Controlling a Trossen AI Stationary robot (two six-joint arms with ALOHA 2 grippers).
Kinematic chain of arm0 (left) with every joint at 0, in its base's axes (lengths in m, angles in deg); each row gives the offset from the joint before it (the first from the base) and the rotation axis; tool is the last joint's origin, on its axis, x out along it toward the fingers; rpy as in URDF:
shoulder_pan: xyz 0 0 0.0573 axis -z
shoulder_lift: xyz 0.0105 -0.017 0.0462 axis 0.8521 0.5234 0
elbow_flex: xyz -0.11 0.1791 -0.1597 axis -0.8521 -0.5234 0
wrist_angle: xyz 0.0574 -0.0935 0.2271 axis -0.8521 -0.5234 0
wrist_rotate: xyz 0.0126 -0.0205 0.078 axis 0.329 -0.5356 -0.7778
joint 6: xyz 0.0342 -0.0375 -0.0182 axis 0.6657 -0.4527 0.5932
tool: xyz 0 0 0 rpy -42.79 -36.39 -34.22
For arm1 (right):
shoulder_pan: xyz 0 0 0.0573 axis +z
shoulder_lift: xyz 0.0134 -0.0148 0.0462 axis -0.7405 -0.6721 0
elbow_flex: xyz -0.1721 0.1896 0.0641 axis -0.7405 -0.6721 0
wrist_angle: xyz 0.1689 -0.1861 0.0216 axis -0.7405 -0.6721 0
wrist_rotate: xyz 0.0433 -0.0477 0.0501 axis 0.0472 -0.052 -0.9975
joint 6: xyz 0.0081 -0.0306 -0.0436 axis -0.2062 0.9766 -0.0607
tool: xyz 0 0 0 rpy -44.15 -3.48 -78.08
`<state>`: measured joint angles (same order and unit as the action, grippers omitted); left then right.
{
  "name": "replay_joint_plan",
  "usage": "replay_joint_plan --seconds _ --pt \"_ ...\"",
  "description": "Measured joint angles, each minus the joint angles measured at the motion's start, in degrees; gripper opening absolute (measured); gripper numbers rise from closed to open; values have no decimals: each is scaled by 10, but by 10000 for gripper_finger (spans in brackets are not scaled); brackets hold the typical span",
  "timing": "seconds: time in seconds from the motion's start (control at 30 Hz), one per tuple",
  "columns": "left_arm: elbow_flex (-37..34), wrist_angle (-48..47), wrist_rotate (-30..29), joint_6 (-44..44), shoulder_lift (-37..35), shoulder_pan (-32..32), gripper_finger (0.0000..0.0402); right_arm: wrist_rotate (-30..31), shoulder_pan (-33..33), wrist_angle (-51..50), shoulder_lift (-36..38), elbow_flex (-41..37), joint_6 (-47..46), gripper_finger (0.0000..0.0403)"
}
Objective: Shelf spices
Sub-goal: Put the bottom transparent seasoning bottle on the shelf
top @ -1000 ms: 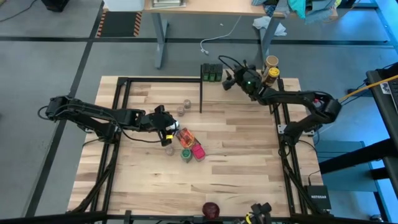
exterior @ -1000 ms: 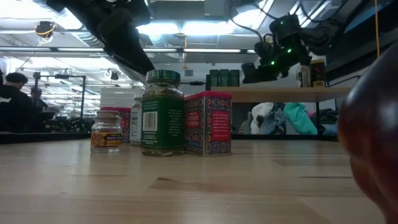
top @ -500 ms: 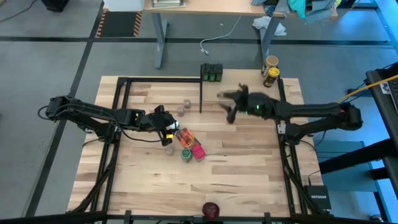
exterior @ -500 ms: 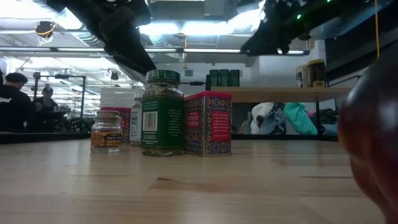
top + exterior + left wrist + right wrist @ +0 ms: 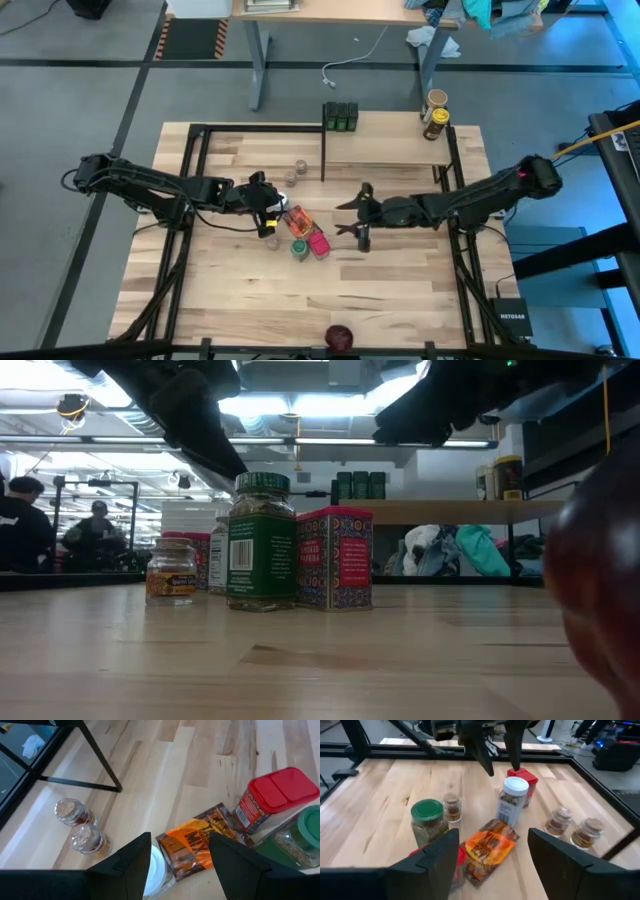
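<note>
The spices stand in a cluster mid-table: an orange-red packet (image 5: 298, 221), a pink-red box (image 5: 318, 243), a green-lidded jar (image 5: 299, 249) and a white-capped bottle (image 5: 512, 800). Two small jars (image 5: 295, 172) stand apart, toward the far edge. The shelf (image 5: 390, 150) at the far right carries dark green jars (image 5: 340, 117) and tan-lidded jars (image 5: 435, 115). My left gripper (image 5: 270, 212) is open, its fingers either side of the white cap (image 5: 152, 870) and above it. My right gripper (image 5: 352, 218) is open, just right of the cluster and facing it (image 5: 492, 870).
A dark red round object (image 5: 340, 337) sits at the table's near edge and fills the right of the low view (image 5: 600, 560). Black frame rails (image 5: 250, 128) run along the table's far, left and right sides. Bare tabletop lies near of the cluster.
My right gripper has swung away from the shelf at the far right, toward the near edge and the table's middle, and now stands beside the spice cluster with its fingers turned toward the spices. The left arm and the spices have kept still.
</note>
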<state>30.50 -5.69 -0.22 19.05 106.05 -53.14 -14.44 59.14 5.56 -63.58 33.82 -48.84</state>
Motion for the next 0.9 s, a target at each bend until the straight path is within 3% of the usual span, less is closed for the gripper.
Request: replay_joint_plan --seconds 0.43,0.6,0.8,0.9 --pt "-61 50 2 -20 0 7 194 -97 -1 213 -147 2 -1 243" --pt "-64 52 5 -28 0 19 194 -109 -1 220 -194 34 -1 243" --pt "-64 42 91 -40 -3 50 194 -109 -1 184 -217 64 3 243" --pt "-64 38 106 -42 -3 75 194 -109 -1 161 -217 72 9 243"
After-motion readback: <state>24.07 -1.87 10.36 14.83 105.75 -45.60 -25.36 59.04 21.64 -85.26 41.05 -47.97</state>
